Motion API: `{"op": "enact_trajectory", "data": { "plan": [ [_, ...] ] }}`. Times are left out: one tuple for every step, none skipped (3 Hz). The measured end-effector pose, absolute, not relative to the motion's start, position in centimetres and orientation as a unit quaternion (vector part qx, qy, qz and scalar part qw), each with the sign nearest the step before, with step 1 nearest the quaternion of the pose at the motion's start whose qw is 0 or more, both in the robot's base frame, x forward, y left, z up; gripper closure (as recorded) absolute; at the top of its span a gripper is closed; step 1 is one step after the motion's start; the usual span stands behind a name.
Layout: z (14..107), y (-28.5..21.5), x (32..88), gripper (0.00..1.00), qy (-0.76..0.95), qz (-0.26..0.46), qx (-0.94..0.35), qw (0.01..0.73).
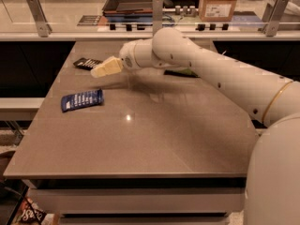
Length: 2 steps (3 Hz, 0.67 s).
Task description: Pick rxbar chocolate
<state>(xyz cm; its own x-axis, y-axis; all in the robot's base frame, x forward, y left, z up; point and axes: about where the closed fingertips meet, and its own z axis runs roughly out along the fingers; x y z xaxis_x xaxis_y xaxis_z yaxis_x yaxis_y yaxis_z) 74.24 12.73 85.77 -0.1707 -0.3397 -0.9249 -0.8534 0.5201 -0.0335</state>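
Cream-coloured hand (97,71) at the end of the white robot arm (211,74) is hovering over the far left part of the brown flat-topped desk (164,135), its tip pointing left and slightly down. I cannot tell how far open it is, and it is gripping nothing that shows.

Just beyond its tip, at the far left corner, the rxbar chocolate (87,63), a small flat bar in a dark wrapper with pale lettering, is lying flat on the desk, apart from the hand.

Several things are threatening the pick. The bar is thin and lying flush, so a shallow sideways approach is likely to be pushing it along the smooth top rather than getting under it. It is sitting near the far left edge, so such a push could be sending it off the desk. The blue-wrapped flat bar (82,100), lying nearer and well apart, is of similar size; drifting towards it would be taking the wrong item.

No container is standing on the desk. A brown cardboard box (217,2) is standing on the far counter, and its contents are not showing.
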Motion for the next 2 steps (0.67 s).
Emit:
{"op": "enact_trajectory", "data": {
  "plan": [
    [85.6,14.6,74.4,0.0,0.709,0.263,-0.421,0.501],
    [84.9,16.0,74.6,0.0,0.704,0.269,-0.425,0.501]
  ]
}}
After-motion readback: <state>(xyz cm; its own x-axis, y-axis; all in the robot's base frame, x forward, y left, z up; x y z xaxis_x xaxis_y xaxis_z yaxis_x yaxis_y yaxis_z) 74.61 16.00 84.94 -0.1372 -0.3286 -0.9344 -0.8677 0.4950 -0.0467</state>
